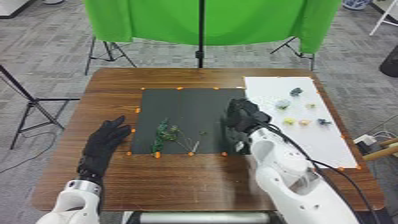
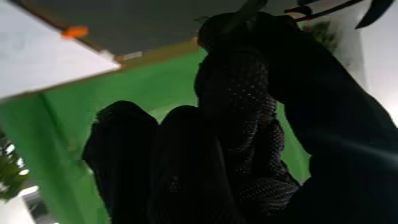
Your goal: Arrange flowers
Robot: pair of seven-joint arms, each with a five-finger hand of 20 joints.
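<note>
In the head view, my right hand (image 1: 242, 114) is over the right part of the dark mat (image 1: 191, 97). In the right wrist view, the thumb and a finger of my right hand (image 2: 235, 75) meet around a slim green stem (image 2: 249, 11). My left hand (image 1: 105, 140) lies left of the mat with its fingers straight. A green leafy sprig (image 1: 163, 131) and thin stems (image 1: 193, 145) lie on the mat's left half. Several small flower heads, among them a yellow one (image 1: 289, 121) and a peach one (image 1: 305, 122), sit apart on the white sheet (image 1: 333, 145).
Orange markers line the mat and sheet on the brown table (image 1: 200, 187). A small pale item (image 1: 240, 146) lies near the middle of the mat's bottom edge. A green cloth (image 1: 169, 22) hangs on a stand behind the table.
</note>
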